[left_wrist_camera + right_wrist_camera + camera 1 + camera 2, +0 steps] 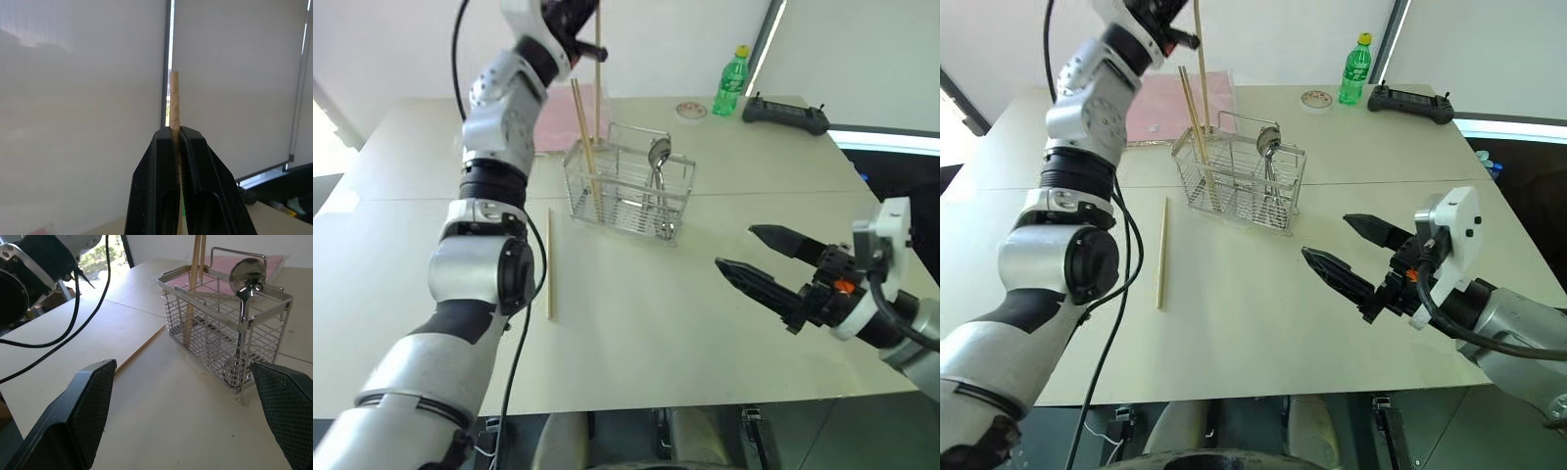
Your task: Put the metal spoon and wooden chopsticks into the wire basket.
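Inside the wire basket (628, 186) the metal spoon (658, 157) already stands beside two wooden chopsticks (586, 147). Above it, the left hand (582, 34) is clenched on another chopstick (598, 78); a fourth (549, 262) lies on the counter (636, 323) just left of the basket. The right hand (756, 256) is released, empty.

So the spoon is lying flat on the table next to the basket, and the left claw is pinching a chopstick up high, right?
Not quite. The metal spoon isn't flat on the table; it stands upright inside the wire basket, bowl up, as the right wrist view shows. What lies on the table beside the basket is a chopstick. The left claw does pinch another chopstick up high.
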Available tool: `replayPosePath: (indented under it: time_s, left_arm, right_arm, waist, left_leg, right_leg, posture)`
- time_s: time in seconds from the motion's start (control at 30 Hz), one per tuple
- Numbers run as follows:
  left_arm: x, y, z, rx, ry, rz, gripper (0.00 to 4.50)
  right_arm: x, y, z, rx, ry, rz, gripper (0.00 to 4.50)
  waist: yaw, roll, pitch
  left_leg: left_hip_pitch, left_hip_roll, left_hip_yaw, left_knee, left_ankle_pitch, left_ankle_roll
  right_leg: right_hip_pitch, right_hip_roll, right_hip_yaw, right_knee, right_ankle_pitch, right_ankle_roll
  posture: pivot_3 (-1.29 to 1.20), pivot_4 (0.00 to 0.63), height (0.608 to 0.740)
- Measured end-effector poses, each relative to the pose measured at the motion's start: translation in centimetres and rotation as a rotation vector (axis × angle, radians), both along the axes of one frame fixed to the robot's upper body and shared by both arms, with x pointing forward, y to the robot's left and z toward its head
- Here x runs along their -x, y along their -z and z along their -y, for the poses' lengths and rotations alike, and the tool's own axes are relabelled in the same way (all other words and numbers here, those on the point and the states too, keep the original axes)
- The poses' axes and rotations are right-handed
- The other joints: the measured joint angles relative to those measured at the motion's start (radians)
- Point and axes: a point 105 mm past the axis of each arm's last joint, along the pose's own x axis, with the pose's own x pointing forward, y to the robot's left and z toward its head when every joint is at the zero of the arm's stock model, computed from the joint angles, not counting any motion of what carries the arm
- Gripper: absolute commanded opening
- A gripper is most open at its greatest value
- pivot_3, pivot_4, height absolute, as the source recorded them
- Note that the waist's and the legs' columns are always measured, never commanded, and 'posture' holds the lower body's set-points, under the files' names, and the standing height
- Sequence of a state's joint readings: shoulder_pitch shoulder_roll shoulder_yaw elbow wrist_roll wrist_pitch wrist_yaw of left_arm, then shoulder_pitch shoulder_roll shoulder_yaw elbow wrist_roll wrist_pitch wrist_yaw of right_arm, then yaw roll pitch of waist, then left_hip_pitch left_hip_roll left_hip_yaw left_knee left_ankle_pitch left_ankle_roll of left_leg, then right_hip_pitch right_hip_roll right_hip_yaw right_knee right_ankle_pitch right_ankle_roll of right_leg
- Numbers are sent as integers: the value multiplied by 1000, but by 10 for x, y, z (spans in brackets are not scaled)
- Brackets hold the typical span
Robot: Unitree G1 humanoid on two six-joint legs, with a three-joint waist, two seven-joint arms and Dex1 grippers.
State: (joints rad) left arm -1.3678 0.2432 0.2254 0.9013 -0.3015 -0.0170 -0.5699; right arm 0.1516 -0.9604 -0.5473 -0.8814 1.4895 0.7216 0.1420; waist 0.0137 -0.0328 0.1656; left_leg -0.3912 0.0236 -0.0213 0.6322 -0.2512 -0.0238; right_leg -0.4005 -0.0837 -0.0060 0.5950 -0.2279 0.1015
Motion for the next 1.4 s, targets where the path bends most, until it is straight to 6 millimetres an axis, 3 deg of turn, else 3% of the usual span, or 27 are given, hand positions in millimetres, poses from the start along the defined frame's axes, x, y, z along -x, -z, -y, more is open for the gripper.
replayPosePath:
  time_s: [0.1, 0.13, 0.2, 0.33, 0.43, 0.57, 0.67, 0.73, 0.83, 0.9, 0.97, 1.03, 1.07, 1.13, 1.2, 1.27, 1.4]
  left_arm:
    - [-1, 8, 4, 0, 8, -17, 72]
    - [-2, 13, 5, 2, 12, -29, 366]
    - [-4, 23, 6, 7, 21, -65, 1055]
    - [-3, 33, 5, 21, 36, -105, 3034]
    - [1, 30, 4, 33, 59, -115, 4478]
    - [9, 14, -5, 45, 72, -108, 4478]
    - [14, -1, -28, 65, 50, -111, 4478]
    - [15, -16, -51, 105, 18, -139, 4478]
    - [17, -47, -102, 197, -119, -226, 4478]
    - [17, -51, -134, 229, -262, -319, 4478]
    - [9, -25, -152, 173, -421, -459, 4478]
    - [1, 31, -164, 29, -579, -641, 4478]
    - [-2, 69, -165, -37, -621, -757, 4478]
    - [4, 148, -153, -143, -628, -1012, 4478]
    - [16, 196, -136, -225, -596, -1167, 4478]
    - [27, 209, -122, -294, -569, -1216, 4478]
    - [35, 190, -104, -341, -535, -1161, 4478]
  right_arm:
    - [0, -4, 2, -14, 15, 10, 4500]
    - [0, -4, 2, -15, 17, 9, 4500]
    - [-1, -4, 2, -14, 18, 9, 4500]
    - [-2, -5, 3, -17, 20, 12, 4500]
    - [-5, -8, 5, -24, 25, 22, 4500]
    - [-8, -8, 4, -30, 11, 23, 4500]
    - [-10, -6, 4, -34, 4, 13, 4500]
    - [-11, -7, 3, -32, 1, 19, 4500]
    - [-11, -4, 1, -32, -11, 12, 4500]
    - [-11, -3, 0, -35, -15, 6, 4500]
    - [-11, -1, -1, -34, -22, 4, 4500]
    - [-11, -1, -2, -37, -28, 5, 4500]
    - [-11, 0, -3, -42, -35, 3, 4500]
    - [-12, 2, -6, -47, -49, -3, 4500]
    - [-13, 2, -8, -48, -55, 0, 4500]
    - [-12, 4, -10, -50, -61, -7, 4500]
    - [-12, 5, -10, -52, -57, -9, 4500]
  waist:
    - [1, 0, 0]
    - [1, 0, 0]
    - [1, 0, 0]
    - [0, 0, 0]
    - [0, 0, 0]
    - [-2, 0, 0]
    - [-3, 1, 0]
    - [-3, 0, 0]
    - [-4, 0, 1]
    - [-3, 2, -1]
    - [3, 3, -1]
    - [7, 4, -2]
    - [7, 4, -2]
    - [6, 2, -1]
    - [0, -4, 2]
    - [-3, -9, 5]
    - [-1, -6, 3]
  left_leg:
    - [0, 0, 0, 0, 0, 0]
    - [1, 0, 0, 0, 0, 0]
    - [0, 0, 0, 1, 0, 0]
    - [1, 1, 0, 1, 0, 0]
    - [1, 1, -1, 1, 0, 0]
    - [1, 2, -1, 0, 0, 0]
    - [1, 2, -1, 0, 0, 0]
    - [1, 3, -1, 1, 0, 0]
    - [1, 3, -1, 0, 0, 0]
    - [3, 3, -1, -1, 0, 0]
    - [5, 2, -2, -1, 0, 0]
    - [7, 2, -2, 0, 0, 0]
    - [8, 2, -2, 0, 0, -1]
    - [5, 3, -2, 2, 2, -3]
    - [-1, 3, -2, 3, 3, -5]
    - [-2, 3, -2, 1, 3, -5]
    - [0, 3, -2, -2, 2, -4]
  right_leg:
    - [1, 0, 0, 0, -1, -2]
    - [1, 0, 0, 0, -1, -2]
    - [1, 0, 0, 0, -1, -3]
    - [1, 1, 0, 0, -1, -3]
    - [1, 1, 0, 0, -1, -2]
    - [1, 2, 0, 1, -1, -3]
    - [0, 3, 0, 1, -1, -3]
    - [0, 3, 0, 2, -1, -3]
    - [0, 4, 0, 2, 0, 0]
    - [1, 4, 0, 2, 0, 2]
    - [4, 3, 0, 2, 0, 2]
    - [7, 2, 0, 2, -1, 0]
    - [7, 2, 0, 2, -2, -2]
    - [6, 2, 0, 2, -1, -3]
    - [1, 3, 0, 3, 0, -4]
    - [-2, 3, 0, 3, 2, -1]
    - [-2, 3, 0, 4, 2, 0]
  posture:
    - [0, 150, 721]
    - [0, 150, 721]
    - [0, 150, 721]
    - [0, 150, 721]
    - [0, 150, 721]
    - [0, 150, 721]
    - [0, 150, 721]
    - [0, 150, 721]
    - [0, 150, 721]
    - [0, 150, 721]
    - [0, 150, 721]
    - [0, 150, 721]
    - [0, 150, 721]
    - [0, 150, 721]
    - [0, 150, 721]
    - [0, 150, 721]
    - [0, 150, 721]
